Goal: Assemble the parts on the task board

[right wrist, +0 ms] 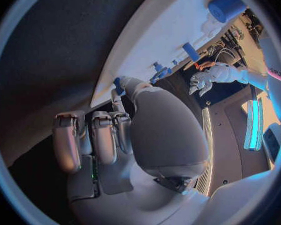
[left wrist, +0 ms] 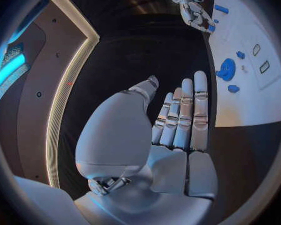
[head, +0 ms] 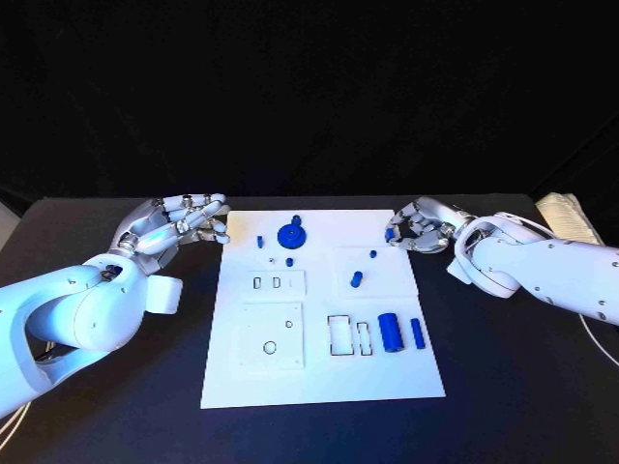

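Task board (head: 324, 372) btwn both; left robot hand (head: 184, 222) open, right robot hand (head: 422, 229) curled, holding nothing

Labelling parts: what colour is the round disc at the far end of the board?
Blue, a round disc on the white board; clearest in the head view.

no text, label, brand or number can be read — not on the task board (head: 324, 372), not elsewhere.

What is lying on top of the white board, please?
On the white board lie small blue pieces: a round disc at the far edge, a thick cylinder and a thin bar nearer. The board hides whatever lies beneath it.
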Robot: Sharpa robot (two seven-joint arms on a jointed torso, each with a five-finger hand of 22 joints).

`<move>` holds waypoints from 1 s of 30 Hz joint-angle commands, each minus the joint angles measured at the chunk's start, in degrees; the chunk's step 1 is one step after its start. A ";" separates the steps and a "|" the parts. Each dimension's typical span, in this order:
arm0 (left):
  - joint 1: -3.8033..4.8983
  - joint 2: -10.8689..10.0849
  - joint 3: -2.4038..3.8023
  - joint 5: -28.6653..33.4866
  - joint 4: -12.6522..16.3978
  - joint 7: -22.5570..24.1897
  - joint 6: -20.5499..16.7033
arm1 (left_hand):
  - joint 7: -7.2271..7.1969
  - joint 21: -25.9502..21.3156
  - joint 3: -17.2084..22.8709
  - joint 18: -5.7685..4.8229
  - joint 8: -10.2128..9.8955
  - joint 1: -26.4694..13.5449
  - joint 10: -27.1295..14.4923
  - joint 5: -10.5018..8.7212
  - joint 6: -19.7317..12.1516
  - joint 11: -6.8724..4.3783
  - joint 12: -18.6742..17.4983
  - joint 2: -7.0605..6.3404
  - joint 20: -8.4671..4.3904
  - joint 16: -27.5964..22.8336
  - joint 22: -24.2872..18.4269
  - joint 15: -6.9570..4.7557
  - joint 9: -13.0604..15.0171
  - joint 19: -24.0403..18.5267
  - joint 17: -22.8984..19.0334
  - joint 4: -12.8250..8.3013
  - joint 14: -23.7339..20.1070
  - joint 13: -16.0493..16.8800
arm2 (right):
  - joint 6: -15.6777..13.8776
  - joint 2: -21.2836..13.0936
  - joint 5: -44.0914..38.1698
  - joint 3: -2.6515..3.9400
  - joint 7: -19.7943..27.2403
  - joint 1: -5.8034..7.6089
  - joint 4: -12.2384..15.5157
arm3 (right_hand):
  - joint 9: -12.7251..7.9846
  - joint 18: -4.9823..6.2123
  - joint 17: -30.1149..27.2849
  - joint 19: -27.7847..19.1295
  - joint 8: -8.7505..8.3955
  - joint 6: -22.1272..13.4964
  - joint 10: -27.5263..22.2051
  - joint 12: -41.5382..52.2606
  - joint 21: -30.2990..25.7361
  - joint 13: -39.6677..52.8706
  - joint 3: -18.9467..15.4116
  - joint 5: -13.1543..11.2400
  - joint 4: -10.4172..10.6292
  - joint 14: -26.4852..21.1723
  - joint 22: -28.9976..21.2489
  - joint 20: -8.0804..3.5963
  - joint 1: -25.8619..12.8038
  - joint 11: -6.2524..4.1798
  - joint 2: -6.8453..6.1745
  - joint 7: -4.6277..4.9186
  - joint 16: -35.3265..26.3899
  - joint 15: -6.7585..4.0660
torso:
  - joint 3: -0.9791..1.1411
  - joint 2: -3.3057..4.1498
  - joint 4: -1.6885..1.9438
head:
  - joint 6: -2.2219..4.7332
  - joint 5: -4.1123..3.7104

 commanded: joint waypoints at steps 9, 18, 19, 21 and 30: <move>0.01 0.03 0.03 -0.23 0.03 0.23 1.11 | 0.59 0.13 0.17 0.55 -0.29 -0.27 -0.37 0.23 -0.18 0.12 -0.15 -0.17 0.00 0.27 0.05 0.20 -0.09 -0.49 0.08 -0.11 -0.38 -0.05 | -2.79 0.16 1.20 -0.06 -0.47 -0.15 0.48 | 0.79 -0.88 15.09 5.34 1.94 2.85 5.70 1.17 0.82 14.82 1.25 0.56 0.10 6.07 13.87 -0.94 -2.09 -1.28 0.35 -1.30 0.21 -1.43 | 0.00 -0.01 0.00 | 0.01 -0.01; 0.01 0.02 0.03 -0.23 -0.05 0.16 1.10 | 0.59 0.13 0.17 0.55 -0.29 -0.27 -0.37 0.23 -0.18 0.12 -0.15 -0.17 0.00 0.27 0.05 0.20 -0.09 -0.49 0.08 -0.11 -0.38 -0.05 | -6.87 -0.09 3.65 -0.05 -1.98 -0.15 2.65 | 1.31 -1.00 15.09 5.56 2.98 3.74 5.97 1.54 1.21 15.08 1.05 -0.51 0.93 6.07 14.27 -1.55 -4.39 -1.98 0.45 -2.06 0.21 -2.00 | 0.01 -0.05 -0.02 | 0.04 0.02; 0.01 0.01 0.03 -0.23 -0.07 0.16 1.10 | 0.59 0.13 0.17 0.55 -0.29 -0.27 -0.37 0.23 -0.18 0.12 -0.15 -0.17 0.00 0.27 0.05 0.20 -0.09 -0.49 0.08 -0.11 -0.38 -0.05 | -7.35 -0.15 3.76 -0.04 -2.30 -0.14 2.97 | 1.33 -1.00 15.09 5.56 3.02 3.77 5.97 1.54 1.21 15.08 1.08 -0.43 0.93 6.07 14.27 -1.57 -4.41 -2.01 0.49 -2.10 0.21 -2.01 | 0.01 -0.05 -0.02 | 0.04 0.02; 0.01 -0.01 0.03 -0.23 -0.08 0.15 1.08 | 0.59 0.13 0.17 0.55 -0.29 -0.27 -0.37 0.23 -0.18 0.12 -0.15 -0.17 0.00 0.27 0.05 0.20 -0.09 -0.49 0.08 -0.11 -0.38 -0.05 | -8.38 -0.36 3.84 -0.01 -3.10 -0.08 3.80 | 1.36 -1.00 15.09 5.56 3.07 3.80 5.97 1.54 1.21 15.08 1.13 -0.31 0.91 6.07 14.27 -1.59 -4.41 -2.06 0.54 -2.15 0.21 -2.04 | -0.03 -0.07 -0.03 | 0.02 0.04; 0.02 -0.10 0.03 -0.23 -0.14 0.13 1.00 | 0.59 0.13 0.17 0.55 -0.29 -0.27 -0.37 0.23 -0.18 0.12 -0.15 -0.17 0.00 0.27 0.05 0.20 -0.09 -0.49 0.08 -0.11 -0.38 -0.05 | -9.62 -1.18 3.10 0.11 -6.45 0.99 7.77 | 1.47 -1.15 15.09 5.81 3.20 3.64 5.97 1.54 1.69 15.08 0.91 -0.10 1.19 6.07 14.74 -1.69 -5.19 -2.11 0.32 -2.13 0.21 -2.08 | -0.13 -0.33 -0.30 | 0.10 0.15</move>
